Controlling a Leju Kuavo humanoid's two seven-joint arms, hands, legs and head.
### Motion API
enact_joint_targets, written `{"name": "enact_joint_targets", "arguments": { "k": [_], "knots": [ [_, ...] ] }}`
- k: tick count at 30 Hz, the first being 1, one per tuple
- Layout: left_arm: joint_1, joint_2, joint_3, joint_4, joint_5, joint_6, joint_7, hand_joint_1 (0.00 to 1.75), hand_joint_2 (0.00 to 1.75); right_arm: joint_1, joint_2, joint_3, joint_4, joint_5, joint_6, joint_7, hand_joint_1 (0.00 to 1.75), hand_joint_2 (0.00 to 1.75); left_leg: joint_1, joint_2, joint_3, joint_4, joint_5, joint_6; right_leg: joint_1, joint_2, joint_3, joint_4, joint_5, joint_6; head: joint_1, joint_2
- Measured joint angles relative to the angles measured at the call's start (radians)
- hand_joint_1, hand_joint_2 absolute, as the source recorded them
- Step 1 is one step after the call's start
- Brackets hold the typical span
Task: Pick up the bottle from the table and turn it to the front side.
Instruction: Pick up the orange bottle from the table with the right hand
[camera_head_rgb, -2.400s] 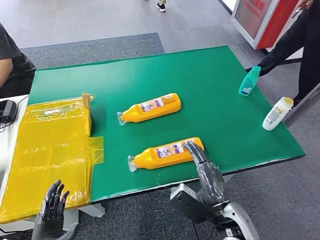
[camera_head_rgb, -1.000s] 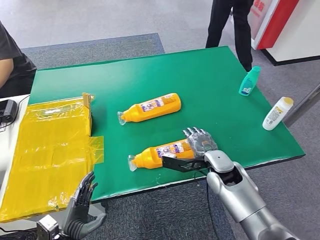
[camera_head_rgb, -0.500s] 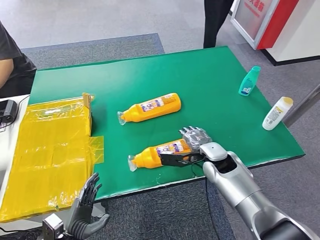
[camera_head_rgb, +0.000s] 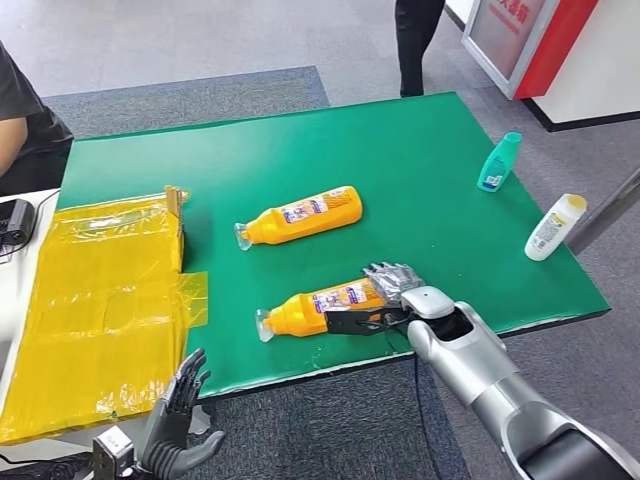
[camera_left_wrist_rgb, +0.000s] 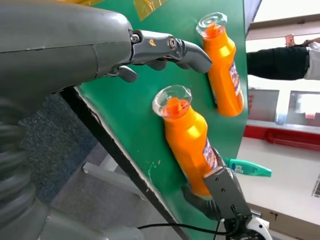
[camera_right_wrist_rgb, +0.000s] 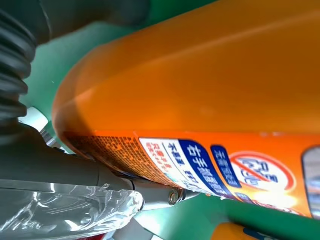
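Right hand (camera_head_rgb: 392, 285): fingers wrapped over base end of near orange bottle (camera_head_rgb: 324, 307), gripping it.
Bottle: lying on its side, near front edge of green table (camera_head_rgb: 423, 160).
Left hand (camera_head_rgb: 177, 420): open, fingers spread, holding nothing.

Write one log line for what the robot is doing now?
right robot hand: grips near orange bottle | bottle: lying on green table | left robot hand: open
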Motion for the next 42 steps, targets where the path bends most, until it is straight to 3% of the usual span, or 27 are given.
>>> {"name": "enact_joint_targets", "arguments": {
  "k": [16, 25, 36, 42],
  "knots": [
    [0.001, 0.022, -0.023, 0.009, 0.026, 0.022, 0.0, 0.0, 1.75, 0.011, -0.032, 0.025, -0.026, -0.075, -0.031, -0.018, 1.75, 1.75, 0.0, 0.0, 0.0, 0.0, 0.0, 0.0, 0.0, 0.0, 0.0, 0.0, 0.0, 0.0, 0.0, 0.0],
    [0.043, 0.024, -0.002, -0.016, 0.033, -0.003, 0.0, 0.0, 1.75, 0.179, -0.052, -0.01, -0.266, -0.147, -0.125, -0.009, 1.75, 1.75, 0.0, 0.0, -0.001, 0.0, 0.0, 0.0, 0.0, 0.0, -0.001, 0.0, -0.001, -0.001, 0.0, 0.0],
    [0.084, -0.018, 0.095, -0.082, 0.014, -0.078, 0.003, 0.0, 1.75, 0.321, 0.002, -0.068, -0.511, -0.145, -0.202, -0.015, 1.75, 1.75, 0.0, 0.0, -0.001, 0.0, 0.0, 0.0, 0.0, 0.0, -0.001, 0.0, -0.001, -0.001, 0.0, 0.0],
    [0.101, -0.043, 0.129, -0.119, 0.007, -0.129, 0.003, 0.0, 1.75, 0.384, 0.048, -0.086, -0.605, -0.148, -0.261, -0.063, 1.75, 1.75, 0.0, 0.0, -0.001, 0.0, 0.0, 0.0, 0.0, 0.0, -0.001, 0.0, -0.001, -0.001, 0.0, 0.0]
  ]
}}
